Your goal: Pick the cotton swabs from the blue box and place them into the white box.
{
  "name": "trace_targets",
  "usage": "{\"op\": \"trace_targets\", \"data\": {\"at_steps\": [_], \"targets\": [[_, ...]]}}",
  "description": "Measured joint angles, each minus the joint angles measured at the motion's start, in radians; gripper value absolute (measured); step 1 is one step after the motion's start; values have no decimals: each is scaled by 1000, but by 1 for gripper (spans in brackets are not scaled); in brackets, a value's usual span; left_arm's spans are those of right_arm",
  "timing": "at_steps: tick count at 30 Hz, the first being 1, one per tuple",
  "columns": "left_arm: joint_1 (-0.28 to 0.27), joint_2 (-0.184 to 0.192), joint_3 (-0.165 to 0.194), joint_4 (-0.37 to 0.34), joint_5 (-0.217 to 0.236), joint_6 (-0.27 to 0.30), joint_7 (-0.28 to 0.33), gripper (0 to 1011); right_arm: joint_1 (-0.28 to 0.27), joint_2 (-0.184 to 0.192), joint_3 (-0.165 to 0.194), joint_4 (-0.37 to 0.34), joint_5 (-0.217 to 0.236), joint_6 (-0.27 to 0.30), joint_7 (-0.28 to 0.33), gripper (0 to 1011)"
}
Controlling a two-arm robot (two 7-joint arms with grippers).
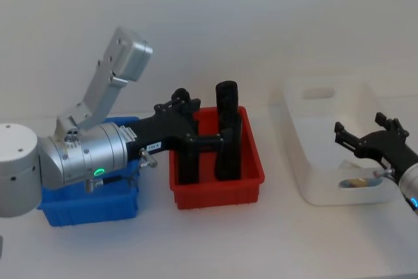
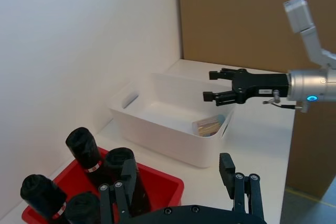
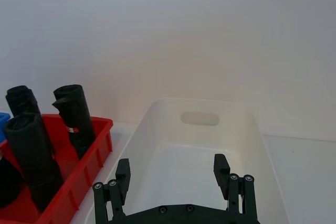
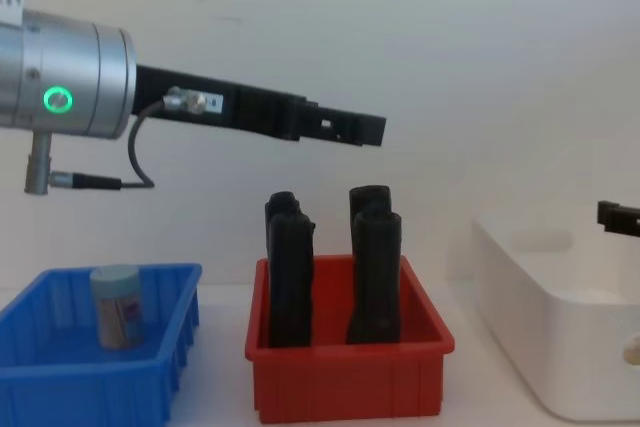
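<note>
1. Nearest, at the robot's front left, is the blue box. One tub of cotton swabs stands upright in it with its pale lid on top.
2. The tub is probably very light and rigid. Its smooth round wall could slip or roll out of a loose pinch. The best hold looks like one from above, with the fingers across the clear body just under the lid. The squeeze should be modest so that the thin plastic does not flex or the lid pop.
3. The left gripper hangs high over the red bin, beyond the blue box and well above the tub. Its fingers are spread wide with nothing between them.
4. The red bin sits between the two boxes and holds four tall black rolls, all upright.
5. Farthest to the right is the white box. A second tub lies on its side on the floor of the box. The right gripper hovers over the near end of the box, spread wide and empty.
</note>
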Motion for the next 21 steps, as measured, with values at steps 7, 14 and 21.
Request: {"op": "trace_targets", "data": {"at_steps": [7,14,21], "targets": [[35,-3,17,-4,18,-56,92,1004,-65,-4,-10,-79,-15,-15,-13,1001],[68,-6,34,-8,37,-113,182,1004,-130,-7,-20,-158,-30,-30,-25,1001],[102,-9,51,-12,55,-169,272,1004,-194,-11,-30,-237,-45,-45,-39,1001]]}}
